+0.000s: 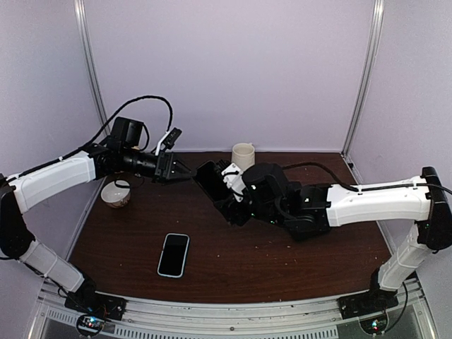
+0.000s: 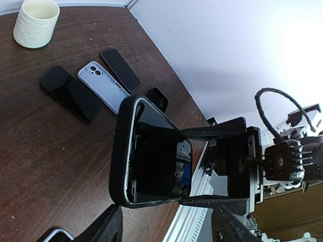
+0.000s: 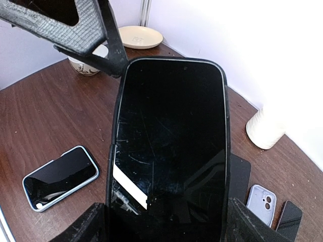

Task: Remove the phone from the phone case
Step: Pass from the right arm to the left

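Note:
A black phone in a black case (image 3: pixel 171 146) is held up off the table, screen toward the right wrist camera. My right gripper (image 3: pixel 169 224) is shut on its long sides near one end. In the top view the cased phone (image 1: pixel 210 181) sits at mid-table, with the right gripper (image 1: pixel 232 194) to the right of it. My left gripper (image 1: pixel 185 171) reaches in from the left. In the left wrist view it (image 2: pixel 168 214) is open, and the edge of the case (image 2: pixel 126 151) lies just ahead of its fingertips. One left finger (image 3: pixel 75 25) ends at the case's top corner.
A phone in a light blue case (image 1: pixel 174 254) lies screen up near the front. A cream cup (image 1: pixel 244 155) stands at the back, and a small bowl (image 1: pixel 116 194) at the left. Under the arms lie a black phone (image 2: pixel 70 93), a light blue case (image 2: pixel 103 86) and another dark phone (image 2: pixel 120 69).

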Controlling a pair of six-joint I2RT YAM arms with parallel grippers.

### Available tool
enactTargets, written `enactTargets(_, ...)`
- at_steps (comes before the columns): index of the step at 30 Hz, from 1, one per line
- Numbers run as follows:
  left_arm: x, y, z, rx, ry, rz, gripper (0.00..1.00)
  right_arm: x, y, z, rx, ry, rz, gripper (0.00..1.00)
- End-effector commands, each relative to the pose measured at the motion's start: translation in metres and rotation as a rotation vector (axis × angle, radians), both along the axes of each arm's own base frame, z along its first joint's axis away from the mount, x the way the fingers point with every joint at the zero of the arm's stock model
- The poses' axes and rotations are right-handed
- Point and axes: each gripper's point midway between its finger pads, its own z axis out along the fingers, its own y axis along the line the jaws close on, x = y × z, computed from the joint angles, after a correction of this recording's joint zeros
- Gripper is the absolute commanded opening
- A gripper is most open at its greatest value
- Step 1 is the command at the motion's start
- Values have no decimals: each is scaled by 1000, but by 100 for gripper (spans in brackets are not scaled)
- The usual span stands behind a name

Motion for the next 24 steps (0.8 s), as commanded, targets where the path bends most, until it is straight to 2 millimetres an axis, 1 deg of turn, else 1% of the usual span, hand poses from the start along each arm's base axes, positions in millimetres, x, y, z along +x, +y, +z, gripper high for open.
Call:
enactTargets(1, 11, 2, 7, 6, -36, 30, 65, 1, 5, 50, 137, -85, 2, 62)
enactTargets(9, 16, 6, 3, 34, -36, 60, 67, 1, 9, 54, 159, -99, 3, 61)
enactTargets(11, 17, 7, 3, 31, -38, 61, 66, 0, 11, 55, 165, -97, 11, 61)
enactTargets(13, 16, 5, 6, 2, -28, 46, 62, -3, 15, 56, 178, -95, 32, 61)
enactTargets(15, 15, 3, 8, -21, -12, 36, 60, -5, 18, 57, 190, -95, 46, 61)
enactTargets(19, 14, 1, 10, -37, -7, 27, 51, -9, 23, 58, 204, -107, 73, 61)
enactTargets(21, 12, -1, 13, -59, -7, 14, 44, -11, 26, 58, 202, -119, 92, 61)
enactTargets(24, 11, -3, 16, -85, 7, 1, 30, -12, 29, 59, 210, -125, 100, 61)
